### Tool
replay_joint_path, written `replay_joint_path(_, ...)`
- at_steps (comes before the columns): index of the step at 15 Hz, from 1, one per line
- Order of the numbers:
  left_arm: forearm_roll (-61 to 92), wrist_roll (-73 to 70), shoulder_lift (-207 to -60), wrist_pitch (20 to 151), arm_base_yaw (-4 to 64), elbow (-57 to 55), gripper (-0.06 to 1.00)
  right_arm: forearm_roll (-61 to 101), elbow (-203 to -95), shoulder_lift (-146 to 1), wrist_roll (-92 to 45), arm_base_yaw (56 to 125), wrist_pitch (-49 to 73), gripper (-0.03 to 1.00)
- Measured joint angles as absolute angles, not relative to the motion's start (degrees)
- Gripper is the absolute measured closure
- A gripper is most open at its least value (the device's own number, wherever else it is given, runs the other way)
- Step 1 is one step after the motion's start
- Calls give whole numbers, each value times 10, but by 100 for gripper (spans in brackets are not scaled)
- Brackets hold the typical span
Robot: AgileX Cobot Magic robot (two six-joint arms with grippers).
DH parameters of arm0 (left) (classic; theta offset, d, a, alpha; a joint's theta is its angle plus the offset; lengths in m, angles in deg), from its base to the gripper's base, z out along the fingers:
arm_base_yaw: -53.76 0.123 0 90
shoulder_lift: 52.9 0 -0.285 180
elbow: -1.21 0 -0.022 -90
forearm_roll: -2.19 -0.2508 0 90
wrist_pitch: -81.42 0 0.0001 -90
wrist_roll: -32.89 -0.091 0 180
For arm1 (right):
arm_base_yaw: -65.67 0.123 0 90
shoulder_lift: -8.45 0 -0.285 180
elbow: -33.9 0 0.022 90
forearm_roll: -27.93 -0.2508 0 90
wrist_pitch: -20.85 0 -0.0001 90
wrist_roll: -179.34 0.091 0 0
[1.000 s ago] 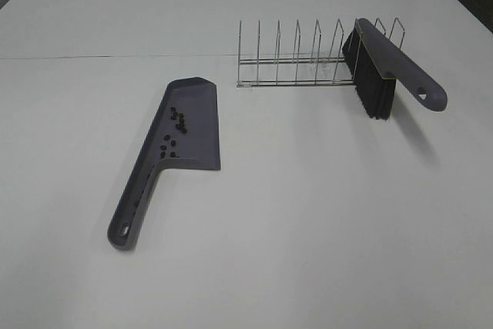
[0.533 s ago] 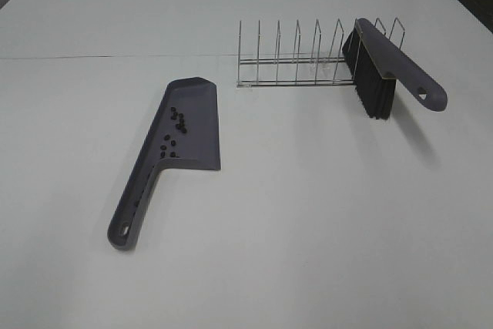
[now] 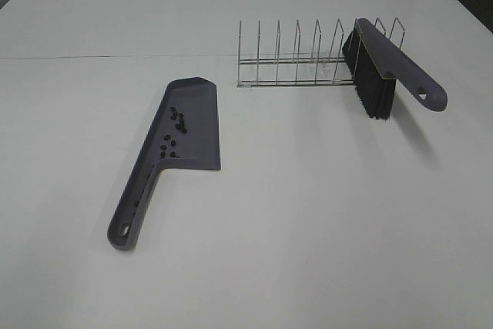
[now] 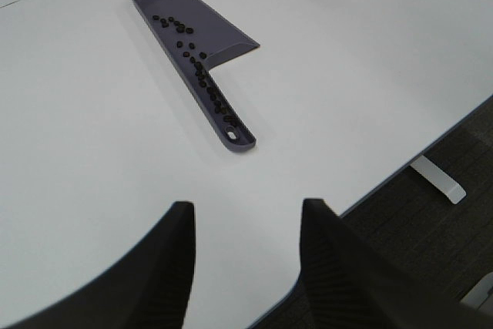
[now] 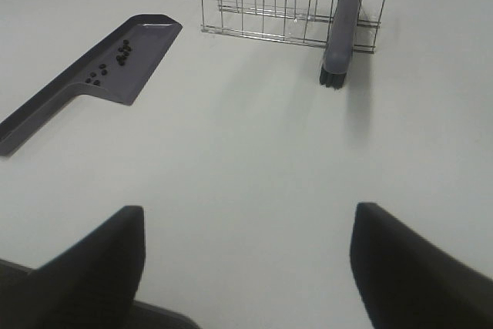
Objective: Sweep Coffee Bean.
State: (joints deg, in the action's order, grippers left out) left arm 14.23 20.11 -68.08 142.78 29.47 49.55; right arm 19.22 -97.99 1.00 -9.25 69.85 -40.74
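Note:
A grey-purple dustpan [image 3: 185, 125] lies flat on the white table, left of centre. Several tiny dark coffee beans [image 3: 176, 122] lie in its pan and along its handle channel; they also show in the left wrist view [image 4: 189, 44] and the right wrist view [image 5: 115, 58]. A grey brush [image 3: 385, 67] with black bristles leans in a wire rack [image 3: 300, 55]. My left gripper [image 4: 246, 248] is open and empty, near the table's front edge. My right gripper [image 5: 246, 260] is open and empty, well back from the brush. Neither gripper shows in the exterior view.
The wire rack stands at the back, right of centre, with the brush in its right slots [image 5: 343, 17]. The table's front edge and the floor with a white table foot [image 4: 439, 179] show in the left wrist view.

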Motion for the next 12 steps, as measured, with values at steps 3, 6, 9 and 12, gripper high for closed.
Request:
replay_joint_path(3, 142, 201, -663, 1427, 363, 495, 55, 192, -980, 10, -93, 699, -407, 34)
replay_joint_path(6, 142, 201, -606, 1427, 475, 495, 55, 192, -980, 10, -93, 699, -407, 34)
replay_joint_path(9, 142, 199, -606, 1427, 491, 495, 55, 192, -980, 10, -93, 699, -407, 34)
replay_joint_path(12, 142, 199, -606, 1427, 491, 495, 55, 192, -980, 10, -93, 699, -407, 34)
